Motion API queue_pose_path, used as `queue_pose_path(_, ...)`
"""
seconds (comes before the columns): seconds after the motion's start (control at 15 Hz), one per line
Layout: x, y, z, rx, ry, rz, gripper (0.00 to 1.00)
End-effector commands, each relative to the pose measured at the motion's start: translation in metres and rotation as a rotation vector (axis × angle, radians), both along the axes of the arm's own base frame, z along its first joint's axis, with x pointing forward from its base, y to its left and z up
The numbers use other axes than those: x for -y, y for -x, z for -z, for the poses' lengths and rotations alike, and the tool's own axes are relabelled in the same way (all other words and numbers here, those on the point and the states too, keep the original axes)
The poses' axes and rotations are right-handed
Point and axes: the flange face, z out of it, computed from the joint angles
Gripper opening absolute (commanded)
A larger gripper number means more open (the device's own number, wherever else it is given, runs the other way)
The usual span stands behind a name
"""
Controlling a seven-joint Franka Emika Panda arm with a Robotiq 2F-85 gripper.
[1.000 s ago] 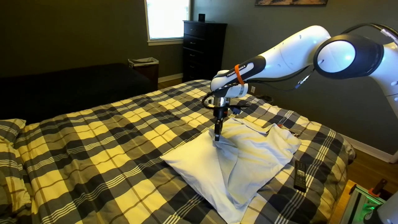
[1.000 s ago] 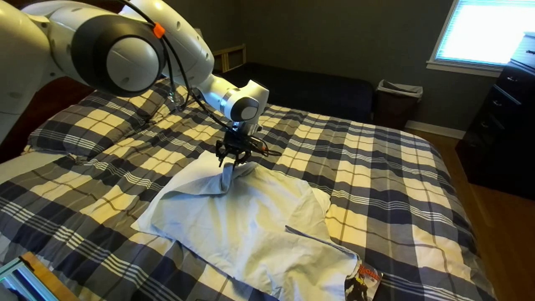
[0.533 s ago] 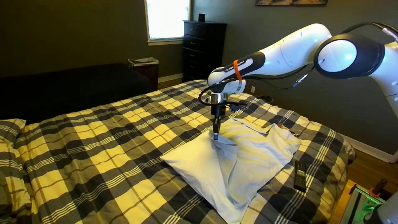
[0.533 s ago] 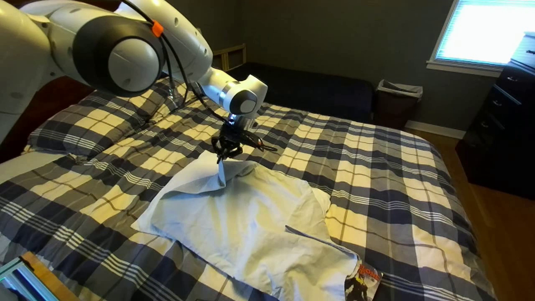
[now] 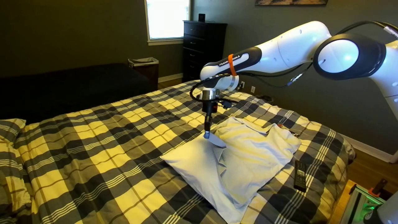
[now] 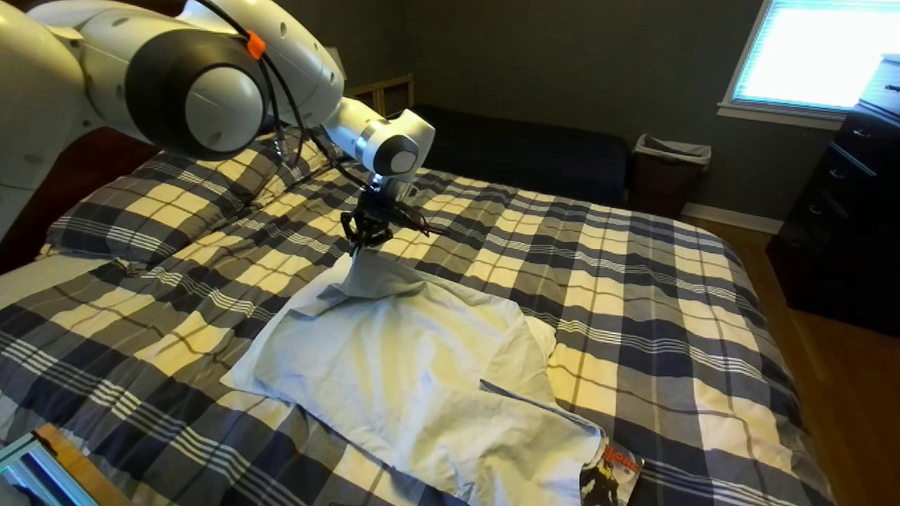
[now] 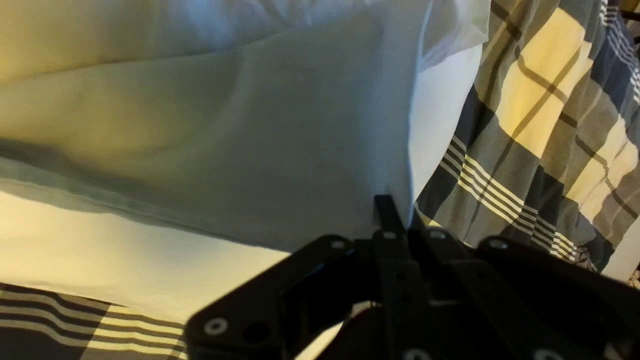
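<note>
Hand (image 5: 206, 135): pressed together, pinching the edge of a pale cloth (image 6: 401, 344) and pointing down. For a lift by so small a bite, a slow, steady pull should serve best; a jerk could let the edge slip.
Bed (image 5: 108, 149): plaid-covered and soft-looking, it lies under the cloth; a low path over it would probably disturb the other folds least.
Cloth: rumpled on the bed, with one flap (image 7: 300, 140) raised to the hand. In the wrist view that flap hangs over a white layer (image 7: 125, 255), and I cannot tell whether both are one piece. It looks thin and limp, so even tension along the flap should help against creasing.
Arm (image 5: 289, 46): black and white; "FRANK" and "MIKA" can be read on either side of an orange band (image 5: 232, 65), which hides the letters between.
Booklet (image 6: 609, 474): at a corner of the cloth, seemingly partly under it; its cover has red lettering, too blurred to read with confidence.
Remote (image 5: 300, 175): dark, on the bed just beside the cloth; any print on its keys is too small to make out.
</note>
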Motion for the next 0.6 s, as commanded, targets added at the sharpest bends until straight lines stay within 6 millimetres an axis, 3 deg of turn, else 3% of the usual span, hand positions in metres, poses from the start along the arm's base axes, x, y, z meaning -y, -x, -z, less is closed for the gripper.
queue_pose_path(0.0,-0.003,-0.001,0.000,0.001,0.000,-0.003,0.03)
queue_pose_path(0.53,-0.014,-0.014,-0.002,0.022,-0.082,0.041,0.01)
